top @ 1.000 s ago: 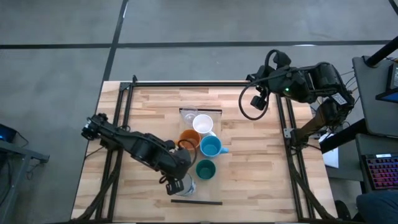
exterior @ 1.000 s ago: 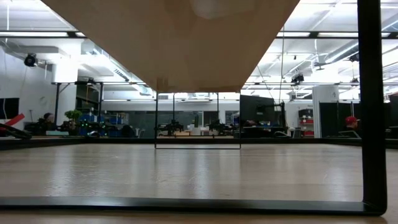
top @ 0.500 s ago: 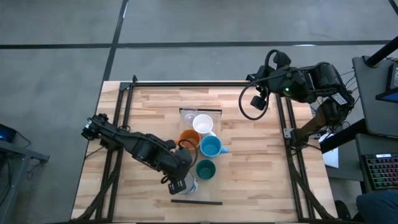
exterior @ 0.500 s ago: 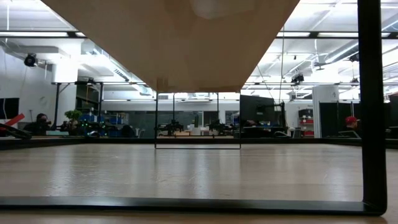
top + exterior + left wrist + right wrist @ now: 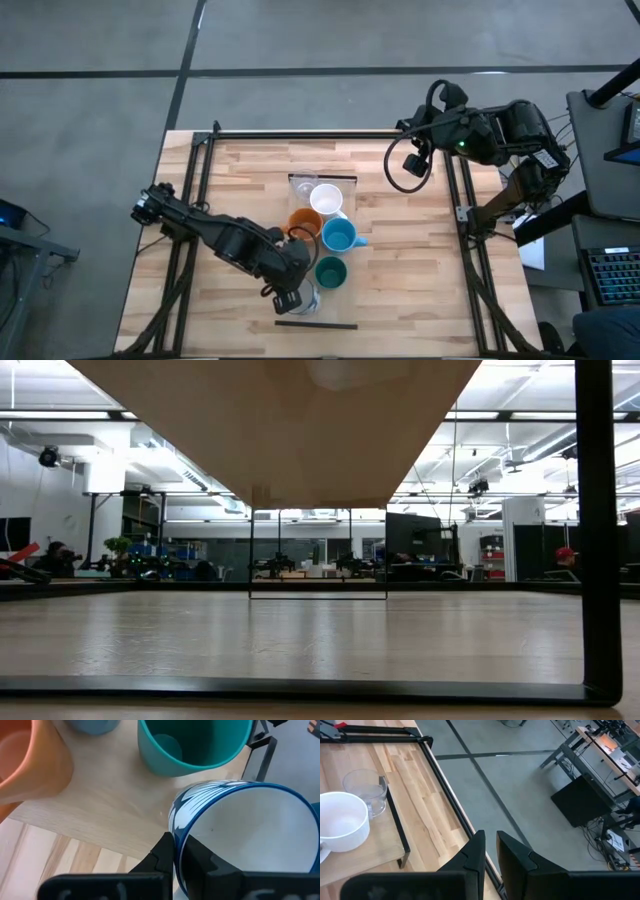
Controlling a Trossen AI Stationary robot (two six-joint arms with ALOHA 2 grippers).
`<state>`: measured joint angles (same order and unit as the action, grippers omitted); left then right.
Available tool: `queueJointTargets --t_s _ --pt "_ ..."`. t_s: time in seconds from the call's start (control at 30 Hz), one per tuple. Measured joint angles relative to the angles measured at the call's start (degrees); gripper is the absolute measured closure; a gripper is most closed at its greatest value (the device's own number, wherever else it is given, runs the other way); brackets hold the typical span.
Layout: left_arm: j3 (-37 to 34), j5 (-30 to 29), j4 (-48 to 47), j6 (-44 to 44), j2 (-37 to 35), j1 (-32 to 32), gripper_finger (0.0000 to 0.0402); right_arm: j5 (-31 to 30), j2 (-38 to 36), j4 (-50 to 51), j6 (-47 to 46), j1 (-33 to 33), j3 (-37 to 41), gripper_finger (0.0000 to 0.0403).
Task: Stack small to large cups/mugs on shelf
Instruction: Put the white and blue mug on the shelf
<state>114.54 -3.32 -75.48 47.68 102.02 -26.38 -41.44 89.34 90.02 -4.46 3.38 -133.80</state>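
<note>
While the left gripper (image 5: 290, 297) clamps its two fingers over the rim of the pale grey-white mug (image 5: 250, 840), one inside and one outside, that mug sits at the near end of the shelf (image 5: 340, 270). Just beyond it stands the dark green cup (image 5: 331, 271), then the orange mug (image 5: 305, 223) and light blue mug (image 5: 339, 236), then the white mug (image 5: 326, 199) and the clear glass (image 5: 365, 790) at the far end. Well apart, the right gripper (image 5: 491, 851) hangs over the table's far edge, fingers nearly together and holding nothing.
</note>
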Motion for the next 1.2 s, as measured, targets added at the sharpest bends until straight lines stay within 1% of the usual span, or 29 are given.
queueJointTargets --t_s 0.33,0.8,1.0,1.2 --pt "-0.7 0.2 2.0 0.2 0.0 -0.1 0.0401 0.0 0.0 0.0 0.0 0.0 0.0 0.0362" --pt "-1.2 3.4 3.9 0.0 0.8 -0.1 0.0401 0.0 0.0 0.0 0.1 0.0 0.0 0.0362" --pt "-1.2 4.6 6.3 -0.9 2.5 -0.1 0.0384 0.0 0.0 0.0 0.1 0.0 0.0 0.0362" --pt "-1.2 4.9 6.3 -1.7 2.8 -0.1 0.038 0.6 0.0 0.0 0.0 0.0 0.0 0.0362"
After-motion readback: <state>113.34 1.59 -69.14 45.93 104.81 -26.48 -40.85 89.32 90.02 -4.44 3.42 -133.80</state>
